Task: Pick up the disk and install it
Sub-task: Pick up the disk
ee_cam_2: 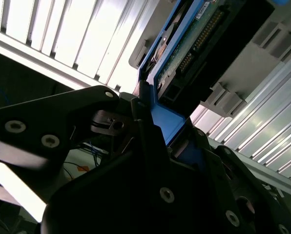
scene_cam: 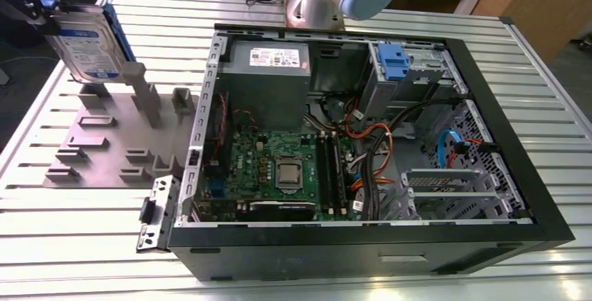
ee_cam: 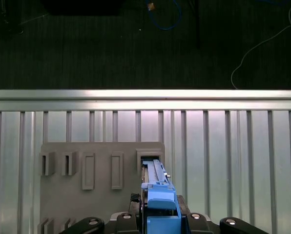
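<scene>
"Where is the disk?"

"The disk point(scene_cam: 86, 46) stands up on its edge at the exterior view's left, over the grey rack point(scene_cam: 97, 150)."

"Who has it?"

"The gripper point(scene_cam: 46, 15) pinches it tight at the top, on its blue frame. In the first wrist view its low end is right at one slot point(ee_cam: 149, 158). I cannot tell if it touches."

"And the computer?"

"The open computer case point(scene_cam: 518, 176) lies beside the rack on the metal table point(scene_cam: 55, 242), apart from the disk."
</scene>
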Available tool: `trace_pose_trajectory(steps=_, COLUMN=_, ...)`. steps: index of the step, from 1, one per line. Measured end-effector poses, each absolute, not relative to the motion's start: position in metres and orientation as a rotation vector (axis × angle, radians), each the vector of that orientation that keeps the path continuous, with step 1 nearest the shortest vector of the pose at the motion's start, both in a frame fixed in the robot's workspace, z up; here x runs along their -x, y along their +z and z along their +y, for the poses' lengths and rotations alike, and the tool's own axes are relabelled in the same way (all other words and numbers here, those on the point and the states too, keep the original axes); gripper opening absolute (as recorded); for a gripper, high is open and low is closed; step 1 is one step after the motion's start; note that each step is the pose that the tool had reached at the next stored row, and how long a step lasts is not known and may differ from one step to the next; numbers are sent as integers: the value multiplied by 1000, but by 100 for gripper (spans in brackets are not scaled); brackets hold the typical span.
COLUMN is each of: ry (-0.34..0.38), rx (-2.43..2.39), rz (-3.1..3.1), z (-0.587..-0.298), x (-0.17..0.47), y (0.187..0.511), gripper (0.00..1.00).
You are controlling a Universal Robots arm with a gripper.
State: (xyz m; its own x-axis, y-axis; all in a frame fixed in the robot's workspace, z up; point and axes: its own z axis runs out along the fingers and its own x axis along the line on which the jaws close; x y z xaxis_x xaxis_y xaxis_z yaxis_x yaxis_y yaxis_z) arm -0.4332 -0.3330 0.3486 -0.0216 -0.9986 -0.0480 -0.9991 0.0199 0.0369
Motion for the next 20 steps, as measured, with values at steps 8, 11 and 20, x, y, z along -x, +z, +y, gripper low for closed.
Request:
trace_pose_trajectory(steps=8, ry=94, rx=2191, rz=2237, z=-333, x=433, y=351, gripper=36)
trace_pose_trajectory(steps=11, ry=94, rx=2191, rz=2237, z=-333, x=433, y=351, gripper=36)
trace_pose_trajectory(steps=20, ry=94, rx=2191, rz=2237, z=-333, x=433, y=355, gripper=36)
